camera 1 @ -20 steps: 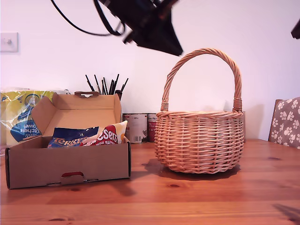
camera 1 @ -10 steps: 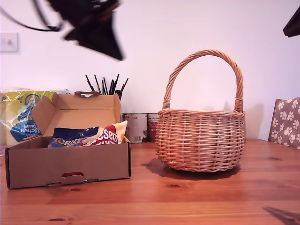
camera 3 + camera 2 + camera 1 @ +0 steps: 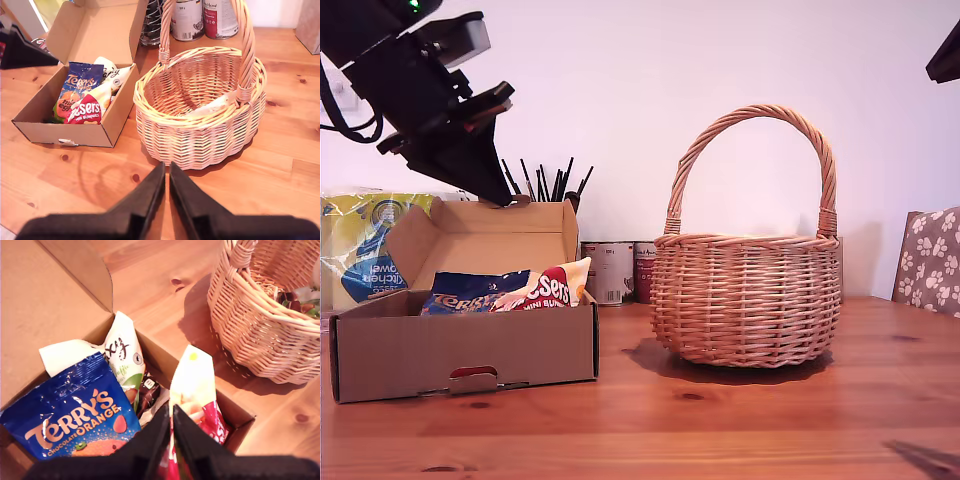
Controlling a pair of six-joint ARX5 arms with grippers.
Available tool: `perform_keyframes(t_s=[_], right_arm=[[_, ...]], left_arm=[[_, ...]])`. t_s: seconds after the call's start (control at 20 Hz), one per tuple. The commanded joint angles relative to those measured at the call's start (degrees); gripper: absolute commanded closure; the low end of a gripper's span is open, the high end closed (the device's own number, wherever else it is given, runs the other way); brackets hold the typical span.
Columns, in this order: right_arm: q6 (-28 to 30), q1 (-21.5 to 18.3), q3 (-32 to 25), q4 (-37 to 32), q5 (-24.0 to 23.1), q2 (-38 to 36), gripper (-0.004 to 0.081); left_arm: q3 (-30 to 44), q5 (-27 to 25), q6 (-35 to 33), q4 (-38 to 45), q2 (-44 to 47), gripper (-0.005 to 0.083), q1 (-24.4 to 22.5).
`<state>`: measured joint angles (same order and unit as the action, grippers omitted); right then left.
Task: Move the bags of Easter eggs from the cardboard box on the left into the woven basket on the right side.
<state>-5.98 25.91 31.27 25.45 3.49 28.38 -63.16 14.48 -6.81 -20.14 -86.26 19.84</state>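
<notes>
Though partly overlapped, Terry's bag [image 3: 75,410], white bag [image 3: 122,352] and red-yellow bag [image 3: 196,385] lie in cardboard box [image 3: 470,350]; content of woven basket [image 3: 745,300] indistinct. My first gripper [image 3: 171,422] over box, my second gripper [image 3: 166,170] facing basket: both pinched narrow, empty.

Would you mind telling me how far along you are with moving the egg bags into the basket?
Done: one pale bag appears to lie in the woven basket. In hand: nothing; my first gripper hovers with jaws shut over the cardboard box, and my second gripper hangs shut near the basket. Left: the Terry's bag, the white bag and the red-white-yellow bag, all in the box.
</notes>
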Motion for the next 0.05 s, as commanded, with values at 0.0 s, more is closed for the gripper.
perform_keyframes(t_s=[0.0], right_arm=[[0.0, -0.1, -1.4, -0.2, 0.0, 0.0, 0.078]], left_arm=[[0.1, 0.1, -0.6, 0.4, 0.0, 0.0793, 0.2]])
